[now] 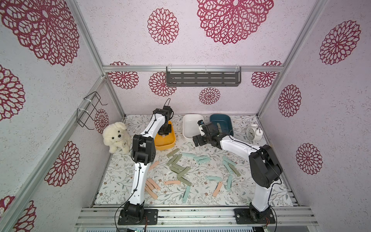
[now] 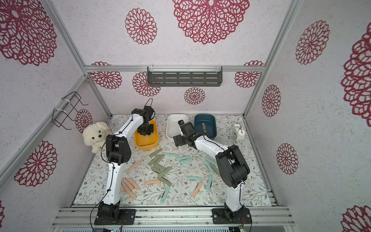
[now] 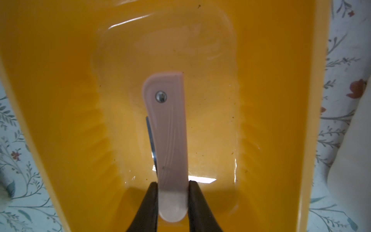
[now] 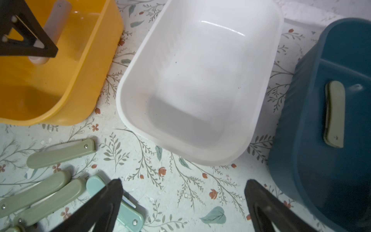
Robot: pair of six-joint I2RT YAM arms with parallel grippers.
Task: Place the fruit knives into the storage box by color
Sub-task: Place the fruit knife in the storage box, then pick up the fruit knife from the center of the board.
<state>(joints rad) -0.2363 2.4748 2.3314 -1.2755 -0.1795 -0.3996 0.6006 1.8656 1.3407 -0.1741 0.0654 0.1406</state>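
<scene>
- Top views: the left fingers reach down inside the yellow box. The right fingers hover over the table just in front of the white box, and the blue box stands beside that. Loose on the table are sage-green knives, teal knives and pink knives.
- Left wrist view: the fingers pinch the held pink knife by its rounded end. Its long axis runs straight out from them, rivet end toward the box floor; whether it touches the floor cannot be told. No other knife shows in the box. Judged step: release.
- Right wrist view: the fingers are spread and hold nothing. The white box is empty. The blue box holds one sage-green knife. The nearest teal knife lies just beside one finger.
</scene>
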